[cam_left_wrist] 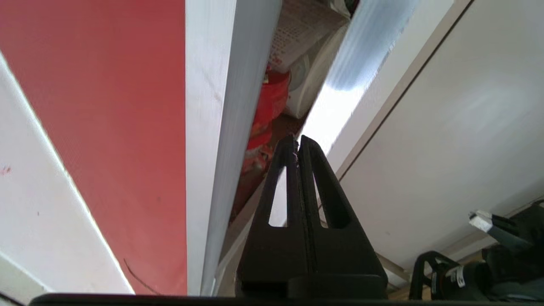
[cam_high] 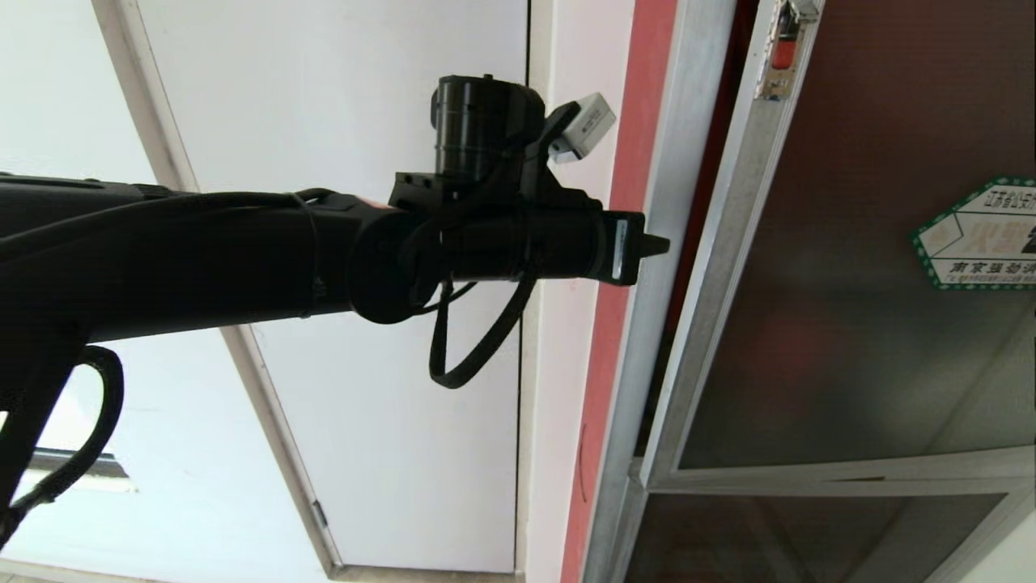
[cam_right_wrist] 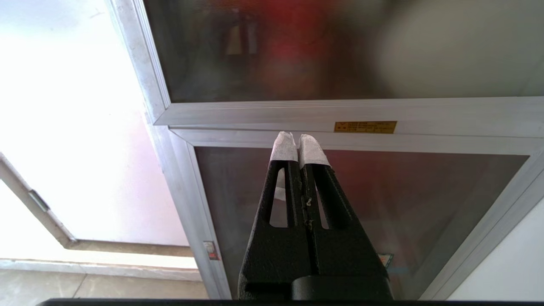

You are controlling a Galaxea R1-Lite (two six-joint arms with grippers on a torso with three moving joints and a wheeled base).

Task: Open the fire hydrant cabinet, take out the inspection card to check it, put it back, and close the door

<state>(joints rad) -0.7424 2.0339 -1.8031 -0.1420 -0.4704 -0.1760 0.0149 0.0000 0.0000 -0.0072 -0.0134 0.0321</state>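
Left tool at the door's free edge, door ajar.
Left tool (cam_high: 660,244) clenched, empty, tip at the gap between the door (cam_high: 850,324) and the fire hydrant cabinet (cam_high: 680,202) frame. Inspection card (cam_left_wrist: 297,29) inside, atop the white hose roll (cam_left_wrist: 310,80). Right tool (cam_right_wrist: 298,142) clenched, empty, before the lower glass panel (cam_right_wrist: 403,204).

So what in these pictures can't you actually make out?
- Inspection card: left wrist view shows a strip through the gap beside the door; print too small to read.
- Sticker: head view, cut off by the picture's edge.
- Cabinet contents: head and right wrist views, blurred behind tinted glass.
- Left end effector: head view, fingers nearly hidden by the wrist.
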